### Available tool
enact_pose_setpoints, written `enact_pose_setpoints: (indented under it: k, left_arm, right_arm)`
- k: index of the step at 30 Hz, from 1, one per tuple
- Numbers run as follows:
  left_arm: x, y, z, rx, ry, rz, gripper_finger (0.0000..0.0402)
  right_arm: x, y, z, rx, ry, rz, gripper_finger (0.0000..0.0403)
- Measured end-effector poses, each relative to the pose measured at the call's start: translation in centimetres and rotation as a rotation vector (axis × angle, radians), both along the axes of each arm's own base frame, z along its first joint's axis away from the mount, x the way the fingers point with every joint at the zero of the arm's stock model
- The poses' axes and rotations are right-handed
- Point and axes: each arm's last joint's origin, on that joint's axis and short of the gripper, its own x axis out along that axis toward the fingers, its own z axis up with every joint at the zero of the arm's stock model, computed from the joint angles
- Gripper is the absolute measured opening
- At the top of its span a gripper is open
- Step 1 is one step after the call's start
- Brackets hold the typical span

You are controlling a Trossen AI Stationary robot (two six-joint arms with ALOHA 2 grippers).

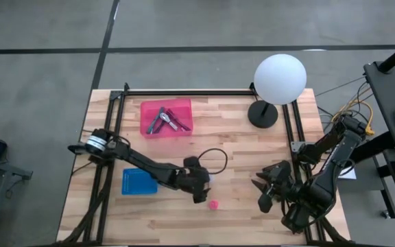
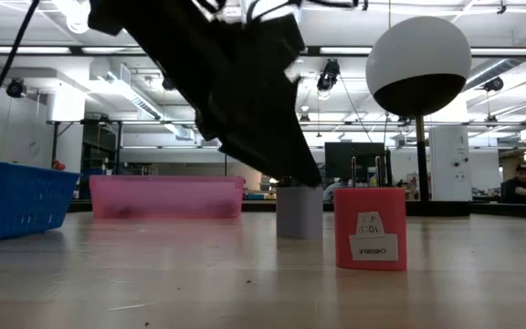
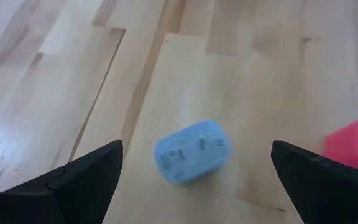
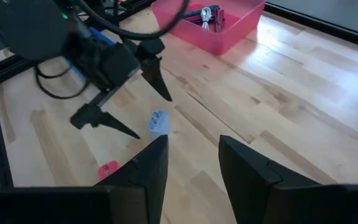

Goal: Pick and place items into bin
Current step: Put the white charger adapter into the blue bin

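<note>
Fingers of left pincer [image 3: 191, 180] straddle lavender block [image 3: 191, 151], bases cropped.

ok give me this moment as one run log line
left gripper: open, above small lavender block | right gripper: open, idle at table's right | pink plastic bin: holds sticks | small pink block: on table

Left pincer [image 2: 286, 169] open above lavender block [image 2: 299, 212], just beside pink block [image 2: 370, 228].

Two dark arms, black cabling, pointed black end effector fingers [image 3: 79, 180].
</note>
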Motion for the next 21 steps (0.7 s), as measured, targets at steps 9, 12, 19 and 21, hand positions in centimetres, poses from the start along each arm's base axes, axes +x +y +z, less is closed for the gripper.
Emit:
enact_pose_setpoints:
  k: [9,12,19,21]
  left_arm:
    - [0.9,1.1,-1.5,-0.003,0.011,0.028,0.0391]
    - [0.9,1.1,-1.7,-0.005,0.017,0.027,0.0391]
    - [1.1,1.0,-2.2,-0.026,0.026,0.008,0.0381]
    - [1.1,1.0,-2.2,-0.033,0.027,0.002,0.0369]
  right_arm:
    - [0.0,0.0,0.0,-0.007,0.005,0.004,0.0127]
    - [0.0,0.0,0.0,-0.017,0.011,0.012,0.0123]
    - [0.0,0.0,0.0,-0.027,0.016,0.019,0.0122]
    - [0.0,0.0,0.0,-0.027,0.016,0.019,0.0120]
